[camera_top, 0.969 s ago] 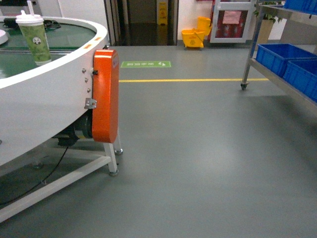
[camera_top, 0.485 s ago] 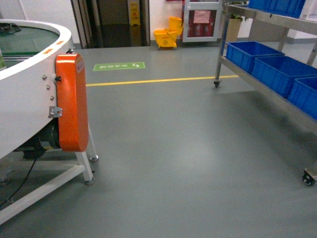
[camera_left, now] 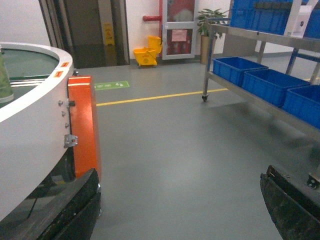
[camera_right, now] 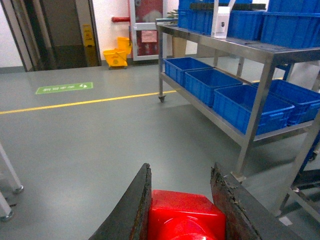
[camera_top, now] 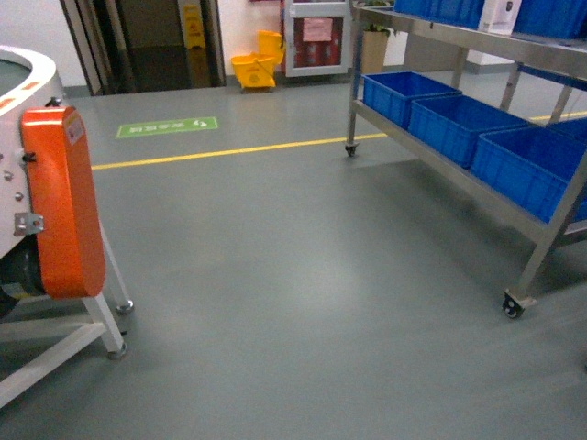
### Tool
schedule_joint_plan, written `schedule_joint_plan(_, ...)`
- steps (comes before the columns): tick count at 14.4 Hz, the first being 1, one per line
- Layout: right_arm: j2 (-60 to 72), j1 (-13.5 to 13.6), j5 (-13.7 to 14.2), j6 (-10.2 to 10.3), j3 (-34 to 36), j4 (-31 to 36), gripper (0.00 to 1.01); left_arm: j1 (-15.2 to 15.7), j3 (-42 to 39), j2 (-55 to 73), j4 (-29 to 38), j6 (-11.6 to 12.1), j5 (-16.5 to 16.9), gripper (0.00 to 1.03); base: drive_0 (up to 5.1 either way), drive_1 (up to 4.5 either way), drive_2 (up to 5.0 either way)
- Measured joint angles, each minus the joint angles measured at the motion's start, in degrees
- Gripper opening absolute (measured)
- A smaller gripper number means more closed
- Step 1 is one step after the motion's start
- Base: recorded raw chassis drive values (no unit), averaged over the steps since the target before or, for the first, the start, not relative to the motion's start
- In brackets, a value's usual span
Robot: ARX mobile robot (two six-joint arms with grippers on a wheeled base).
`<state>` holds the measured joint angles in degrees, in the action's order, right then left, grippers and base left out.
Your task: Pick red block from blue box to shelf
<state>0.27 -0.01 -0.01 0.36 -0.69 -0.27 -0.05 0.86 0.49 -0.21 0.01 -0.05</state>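
The red block (camera_right: 185, 215) is glossy and sits clamped between the two dark fingers of my right gripper (camera_right: 181, 172), which is shut on it above the grey floor. The shelf (camera_right: 260, 52), a steel rack, stands ahead and to the right in the right wrist view. It also fills the right side of the head view as the shelf (camera_top: 459, 41). My left gripper (camera_left: 180, 175) is open, its fingers wide apart with only floor between them. The blue box is out of view. Neither gripper shows in the head view.
Deep-blue ribbed crates (camera_top: 459, 124) fill the shelf's lower tier and a wheeled shelf leg (camera_top: 514, 307) stands near right. A white round conveyor with an orange cover (camera_top: 60, 202) is at the left. A yellow floor line (camera_top: 229, 151) and a yellow mop bucket (camera_top: 252, 69) lie farther off.
The head view has swung to the right: the conveyor slid left, the cup on it left the frame, and the shelf came much further into view.
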Motion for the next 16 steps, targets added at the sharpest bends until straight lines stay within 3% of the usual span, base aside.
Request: schedule_joint_plan(16,0.0,0.0,0.0,0.0,0.0,-0.02,0.29,0.0,0.0,0.0,0.0,0.0,0.0,0.98,-1.6,-1.59,-1.6)
